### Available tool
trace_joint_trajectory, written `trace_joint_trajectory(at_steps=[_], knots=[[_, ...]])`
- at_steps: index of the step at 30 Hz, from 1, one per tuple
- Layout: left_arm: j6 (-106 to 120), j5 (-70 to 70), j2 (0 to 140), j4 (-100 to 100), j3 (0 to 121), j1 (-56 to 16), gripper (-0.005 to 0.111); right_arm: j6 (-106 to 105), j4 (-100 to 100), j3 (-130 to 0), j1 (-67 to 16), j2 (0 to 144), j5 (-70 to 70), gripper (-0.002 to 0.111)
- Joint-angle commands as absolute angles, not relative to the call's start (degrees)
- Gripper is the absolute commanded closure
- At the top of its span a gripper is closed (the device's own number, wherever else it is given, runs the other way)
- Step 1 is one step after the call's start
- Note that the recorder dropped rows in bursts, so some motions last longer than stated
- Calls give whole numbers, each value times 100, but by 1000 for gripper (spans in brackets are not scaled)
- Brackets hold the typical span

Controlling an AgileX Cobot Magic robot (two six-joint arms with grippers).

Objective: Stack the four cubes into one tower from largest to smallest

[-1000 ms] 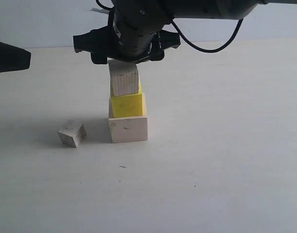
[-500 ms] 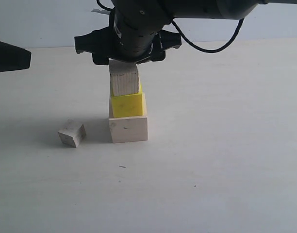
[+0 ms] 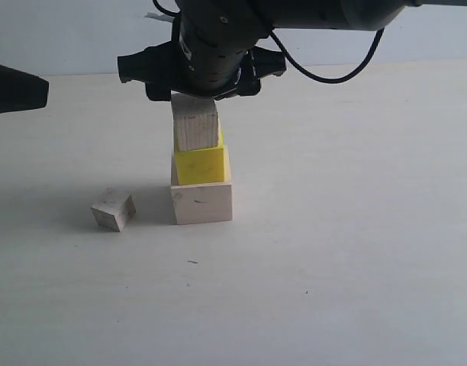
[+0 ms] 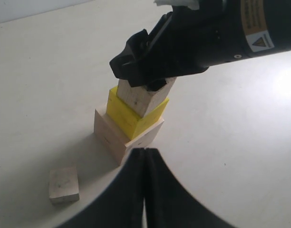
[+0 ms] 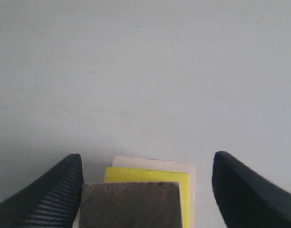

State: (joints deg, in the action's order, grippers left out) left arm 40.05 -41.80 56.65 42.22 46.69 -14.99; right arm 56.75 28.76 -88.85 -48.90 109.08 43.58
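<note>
At the 9 o'clock edge of the exterior view, the left gripper [image 4: 144, 156] hangs clear of the work with its fingers pressed together on nothing. Next along, the small cube [image 3: 113, 210] lies alone on the table [image 3: 355, 229], at about 8 o'clock from the tower's base and apart from it. At centre stands the tower so far: large pale cube [image 3: 202, 202] at the bottom, yellow cube [image 3: 201, 165] on it, medium wooden cube [image 3: 195, 122] on top, sitting slightly toward the 9 o'clock side. Directly above, at 12 o'clock, the right gripper [image 5: 146, 166] straddles the medium cube with its fingers spread wide. The wrist view shows a clear gap on one side, while the other finger is just beside the wood or touching it.

Across the last second the three stacked cubes have not shifted and the gripper has barely moved. Judged from this, the third cube is released and resting. Only the small cube remains, and placing it calls for care, since the top face is narrow.
</note>
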Motion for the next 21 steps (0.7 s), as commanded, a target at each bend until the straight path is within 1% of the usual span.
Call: trace_joint_trajectory(at_steps=[1, 21], knots=[[4002, -4219, 5624, 4263, 4663, -1535, 107, 5700, 2974, -8926, -4898, 10897, 4377, 36], [4002, -4219, 5624, 4276, 4663, -1535, 107, 5855, 3148, -8926, -4898, 10897, 4272, 36]])
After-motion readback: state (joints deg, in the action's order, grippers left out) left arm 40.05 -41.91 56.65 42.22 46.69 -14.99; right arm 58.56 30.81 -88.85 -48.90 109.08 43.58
